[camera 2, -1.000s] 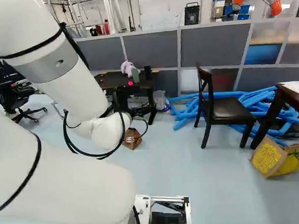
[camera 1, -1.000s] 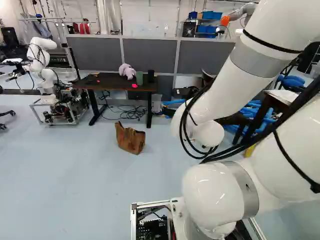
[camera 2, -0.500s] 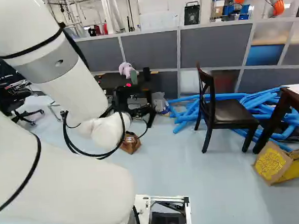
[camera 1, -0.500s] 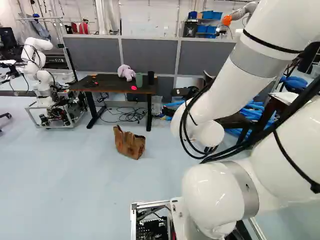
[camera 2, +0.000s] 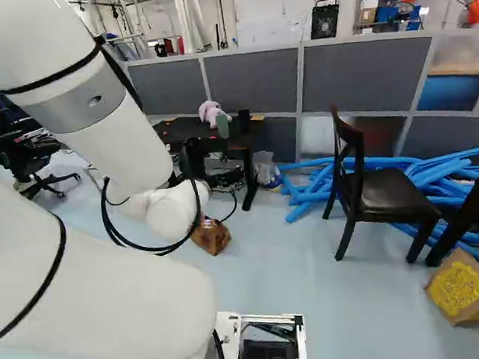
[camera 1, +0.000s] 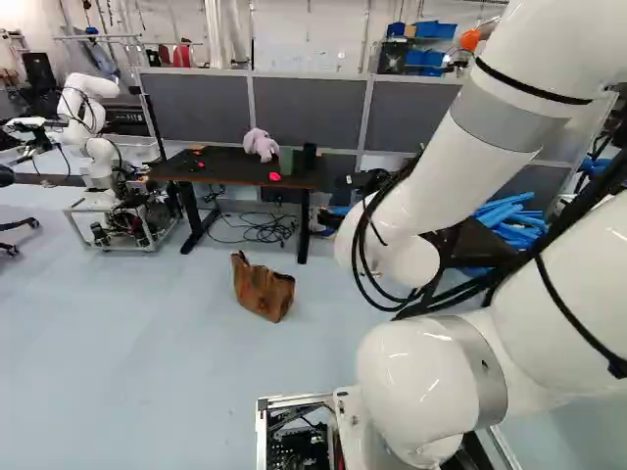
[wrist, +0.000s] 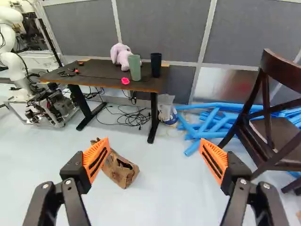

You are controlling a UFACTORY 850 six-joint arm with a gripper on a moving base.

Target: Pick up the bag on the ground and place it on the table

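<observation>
My gripper (camera 2: 196, 159) shows as a dark part beyond the wrist in the right base view. In the wrist view the gripper (wrist: 154, 160) stands wide open, nothing between its orange pads. The brown bag (camera 1: 263, 288) rests on the floor, in front of the table. From the wrist, the bag (wrist: 120, 168) lies beyond the fingers and close beside the left-hand pad's line of sight, apart from it. The dark-topped table (wrist: 101, 77) bears a pink plush toy (wrist: 121, 55), a green cup (wrist: 135, 68), a black cup (wrist: 156, 65) and a small pink item.
Another robot (camera 1: 93, 147) on a wheeled frame stands left of the table. Cables lie beneath the table. Blue tubes (camera 2: 305, 193) and a dark chair (camera 2: 378, 191) stand to its right, with a yellow-printed box (camera 2: 466, 288) nearer. Grey partitions (camera 1: 309, 110) run behind.
The base has moved: the bag and table look nearer and have lately shifted rightward in both base views. The arm holds its pose against its lowest joint. The bag has not moved on the floor.
</observation>
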